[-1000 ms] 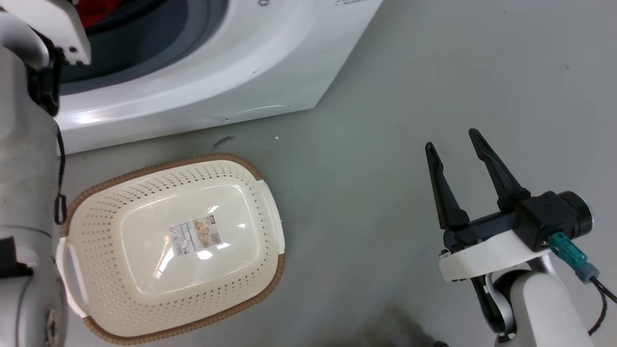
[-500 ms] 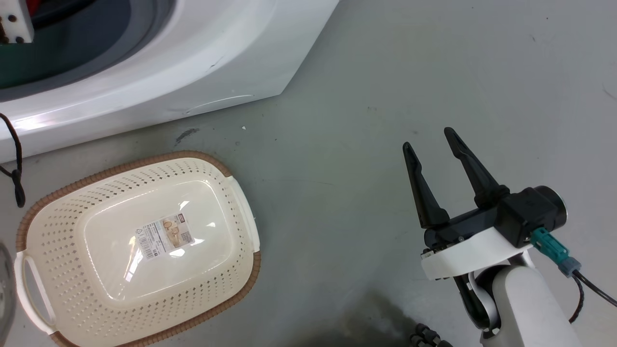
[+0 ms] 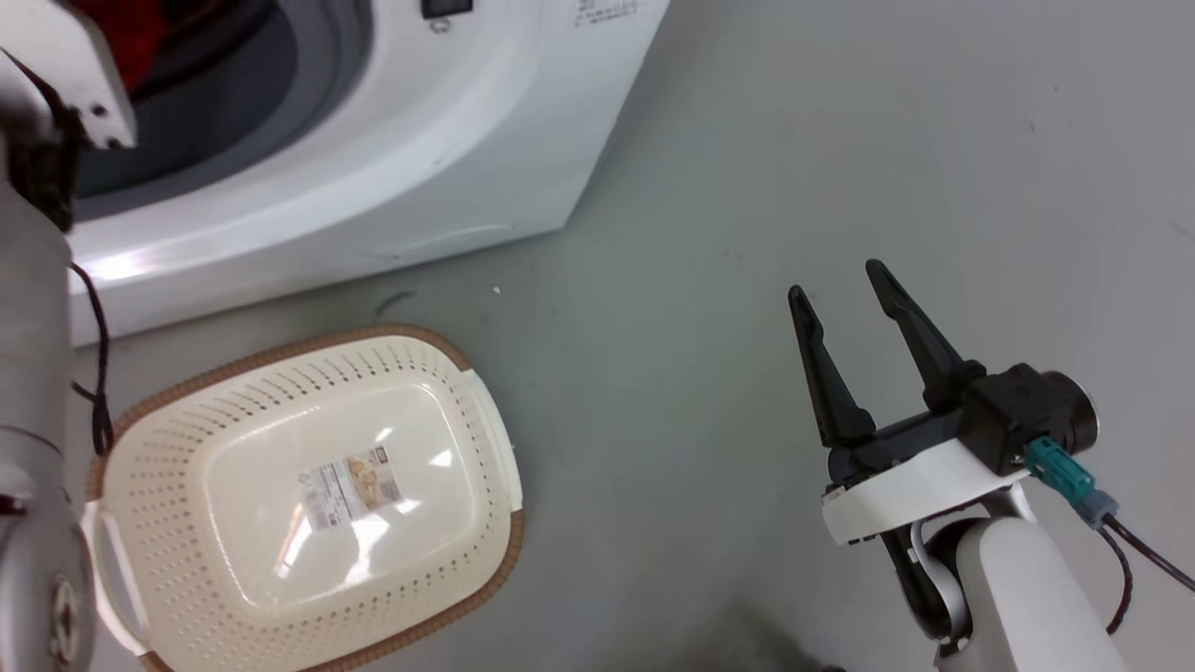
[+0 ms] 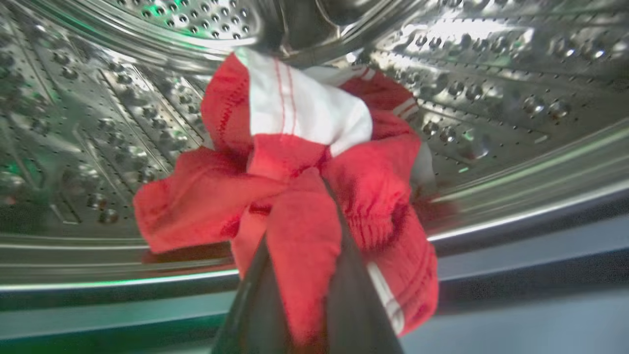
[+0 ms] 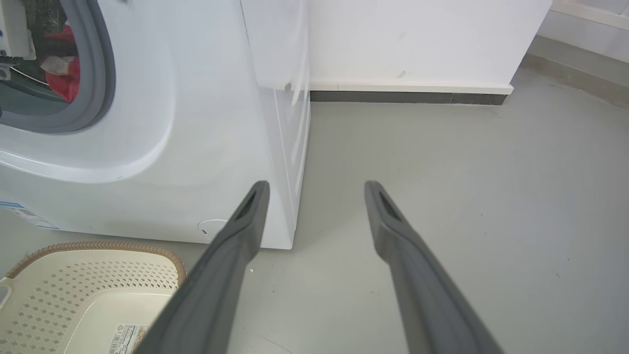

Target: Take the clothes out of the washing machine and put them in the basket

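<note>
Clothes (image 4: pixel 295 196) are bunched at the left gripper (image 4: pixel 299 231) inside the steel drum (image 4: pixel 123 123) of the washing machine (image 3: pixel 420 140). Its two fingers (image 4: pixel 255 309) are closed to a narrow gap with a fold of red fabric pinched between them. In the left wrist view the rest of the bundle, white patch uppermost, spreads toward 12 o'clock beyond the tips. Whether it is lifted clear of the drum wall I cannot tell.

In the head view the red shows in the porthole (image 3: pixel 327 56) at 11 o'clock. The basket (image 3: pixel 280 347) stands on the floor (image 3: pixel 747 187) just in front of the machine, at about 6 o'clock from that opening, holding nothing but its label (image 3: pixel 350 485). The carry, as I judge it, runs out through the porthole and then down toward 6 o'clock, a short path for the left arm (image 3: pixel 33 308).

The right gripper (image 3: pixel 836 280) hovers well apart at 4 o'clock, fingers spread wide and gripping nothing, tips toward 12 o'clock. It is the farther one from both bundle and basket.
</note>
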Controlling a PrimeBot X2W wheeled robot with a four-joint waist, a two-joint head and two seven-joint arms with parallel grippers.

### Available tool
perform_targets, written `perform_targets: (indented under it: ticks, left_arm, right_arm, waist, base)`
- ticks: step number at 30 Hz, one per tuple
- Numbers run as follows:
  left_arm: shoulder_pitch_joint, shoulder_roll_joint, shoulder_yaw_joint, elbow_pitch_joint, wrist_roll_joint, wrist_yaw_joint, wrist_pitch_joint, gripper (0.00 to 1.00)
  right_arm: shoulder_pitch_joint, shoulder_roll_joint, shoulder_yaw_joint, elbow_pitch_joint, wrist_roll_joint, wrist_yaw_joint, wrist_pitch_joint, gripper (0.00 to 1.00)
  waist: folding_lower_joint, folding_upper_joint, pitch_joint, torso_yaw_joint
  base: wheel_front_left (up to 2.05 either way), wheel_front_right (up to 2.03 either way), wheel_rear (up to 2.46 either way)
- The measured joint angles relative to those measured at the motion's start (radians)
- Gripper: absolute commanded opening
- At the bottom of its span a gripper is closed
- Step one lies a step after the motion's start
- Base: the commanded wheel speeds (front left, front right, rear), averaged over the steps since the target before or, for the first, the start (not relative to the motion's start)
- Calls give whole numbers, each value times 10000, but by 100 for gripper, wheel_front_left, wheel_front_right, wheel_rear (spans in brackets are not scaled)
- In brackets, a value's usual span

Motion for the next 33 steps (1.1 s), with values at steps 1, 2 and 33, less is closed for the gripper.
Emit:
perform_targets:
  ticks: [1, 2, 33]
  left_arm:
    - [159, -65, 36, -2, -90, -4, -345, 0]
    - [305, -113, 86, -19, -176, -10, -742, 0]
    - [6816, -1942, 928, -5404, -598, 65, -3145, 0]
  right_arm:
    - [66, 0, -27, 0, -15, 0, 48, 100]
    - [128, 0, -54, -2, -52, 0, 67, 100]
    - [2945, 0, -1241, -1039, -566, 0, 1569, 100]
  waist:
    - [0, 0, -142, 48]
    - [0, 0, -293, 100]
    - [-4, 0, -5009, 1765]
  base:
    - [0, 0, 0]
    - [0, 0, 0]
    - [0, 0, 0]
